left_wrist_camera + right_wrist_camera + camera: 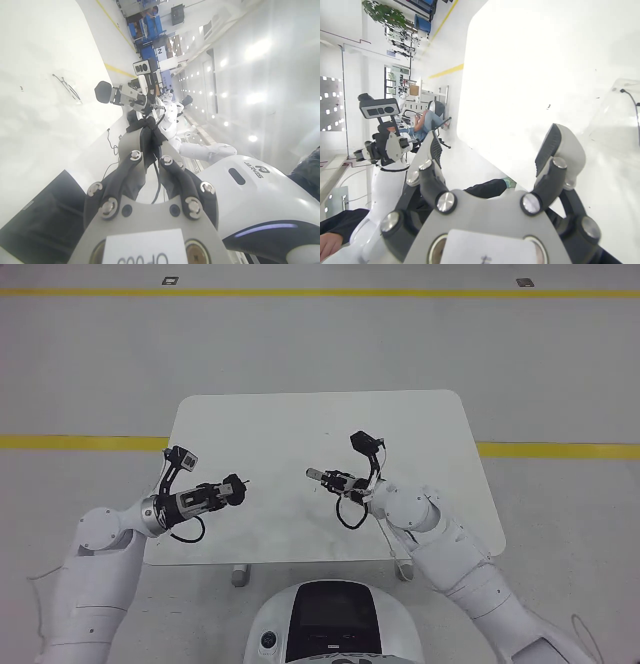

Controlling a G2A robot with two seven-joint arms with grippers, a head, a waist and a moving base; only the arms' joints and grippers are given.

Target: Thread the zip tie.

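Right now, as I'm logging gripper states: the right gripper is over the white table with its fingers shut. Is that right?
No. The right gripper is over the white table, but its fingers are open, spread wide with nothing between them. The right wrist view shows it.

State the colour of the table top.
White, plain; the top view shows the table best.

left end effector (240, 486) over table (300, 424), left side | right end effector (313, 475) over centre | facing each other, apart
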